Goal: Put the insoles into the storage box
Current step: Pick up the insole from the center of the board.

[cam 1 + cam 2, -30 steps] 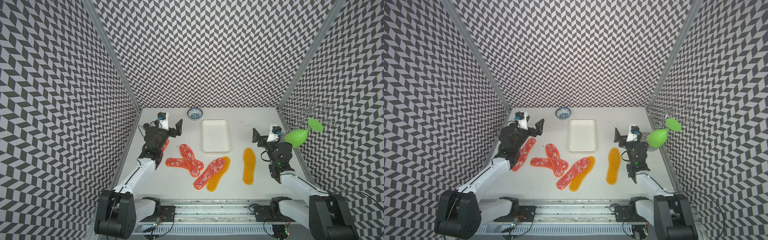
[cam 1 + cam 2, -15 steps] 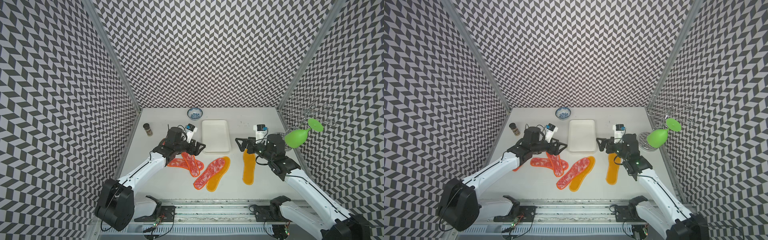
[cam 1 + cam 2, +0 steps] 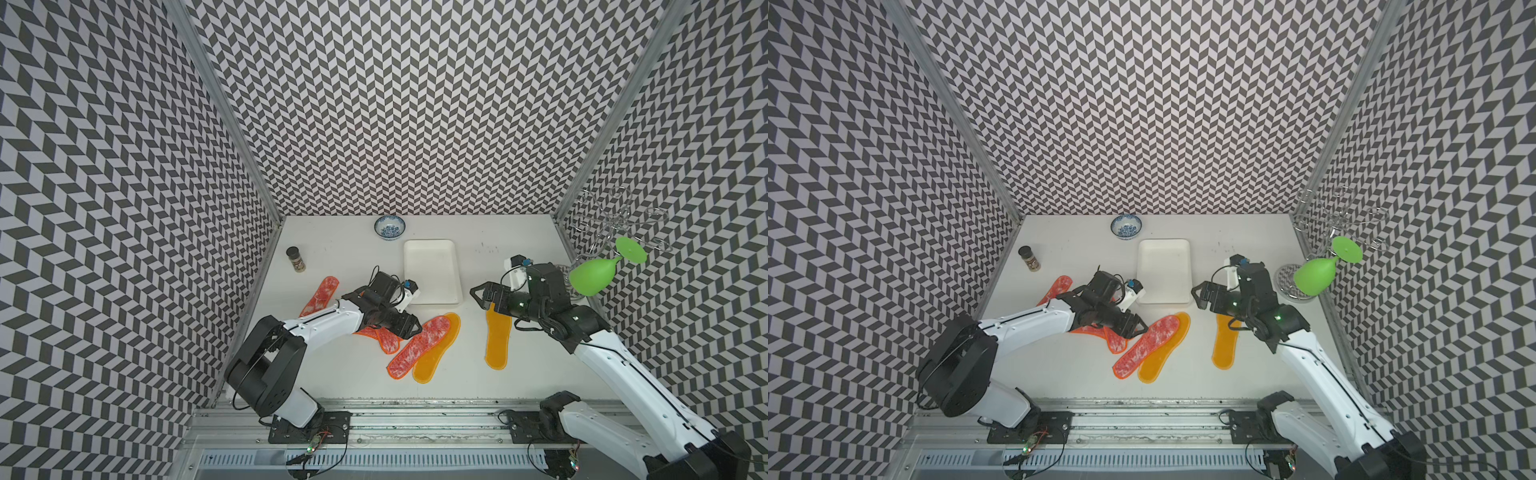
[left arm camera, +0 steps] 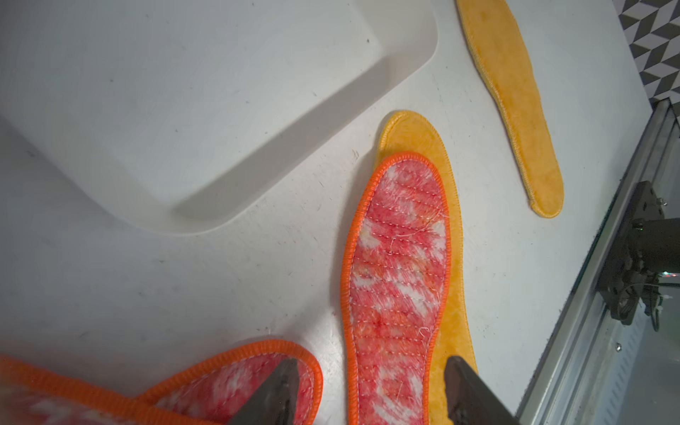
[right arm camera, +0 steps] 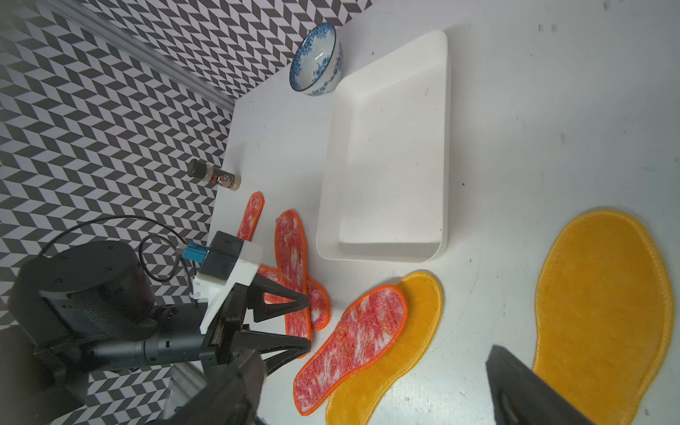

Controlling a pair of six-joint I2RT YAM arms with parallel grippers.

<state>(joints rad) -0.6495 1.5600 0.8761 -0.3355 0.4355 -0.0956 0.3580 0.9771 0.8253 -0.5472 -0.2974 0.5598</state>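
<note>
1. The storage box (image 3: 432, 272) is seen far and central on the surface (image 3: 357, 386), and nothing lies in it. All the insoles are spread on the surface nearer than the box, so the task is judged barely begun.
2. A mottled insole (image 4: 397, 276) is laid on a lower yellow insole (image 4: 454, 301), just near of the box's near edge. The largest risk is judged to lie here. Both layers could be pinched at once, or the lower one dragged along, because the two flat pads are stacked and offer little edge to be gripped.
3. The crossed insoles (image 3: 384, 340) are found just left of that stack. One finger (image 4: 283, 386) of the left arm is seen over the tip of one of them, so it could be caught or pushed aside if the jaws are closed.
4. The lone yellow insole (image 3: 496, 336) lies to the right, well apart from the others. If it is lifted by one end, it could sag and be left draped over the box's low rim.
5. The left end effector (image 4: 368, 393) is seen partly open, its jaws set astride the mottled insole. Nothing is held; whether the tips touch cannot be told.
6. The right end effector (image 3: 478, 293) is spread wide and empty, above the far end of the lone yellow insole. The box's near right corner is close by and could be knocked.
</note>
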